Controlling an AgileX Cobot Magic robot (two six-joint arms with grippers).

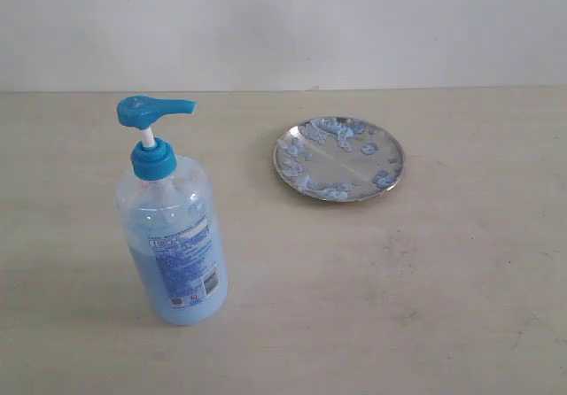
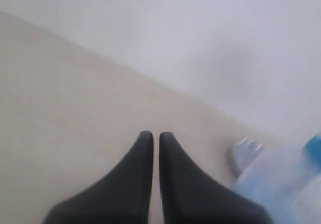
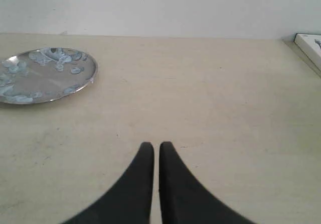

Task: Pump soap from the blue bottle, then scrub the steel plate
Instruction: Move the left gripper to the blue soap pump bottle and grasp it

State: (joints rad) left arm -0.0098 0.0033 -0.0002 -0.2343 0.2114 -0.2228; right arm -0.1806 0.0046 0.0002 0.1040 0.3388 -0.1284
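The blue bottle [image 1: 173, 236] stands upright on the table at the left of the exterior view, its blue pump head [image 1: 152, 110] pointing right. Light blue soap [image 1: 182, 289] fills its lower part. The steel plate [image 1: 339, 158] lies flat to its right, dotted with pale blue blobs [image 1: 326, 132]. Neither gripper shows in the exterior view. My left gripper [image 2: 152, 136] is shut and holds nothing; a blurred part of the bottle [image 2: 286, 184] and the plate's rim [image 2: 243, 151] lie off to one side. My right gripper [image 3: 152, 146] is shut and holds nothing, well apart from the plate [image 3: 42, 76].
The beige table [image 1: 425, 306] runs back to a plain white wall [image 1: 283, 23]. A white flat object [image 3: 310, 45] lies at the table's far edge in the right wrist view.
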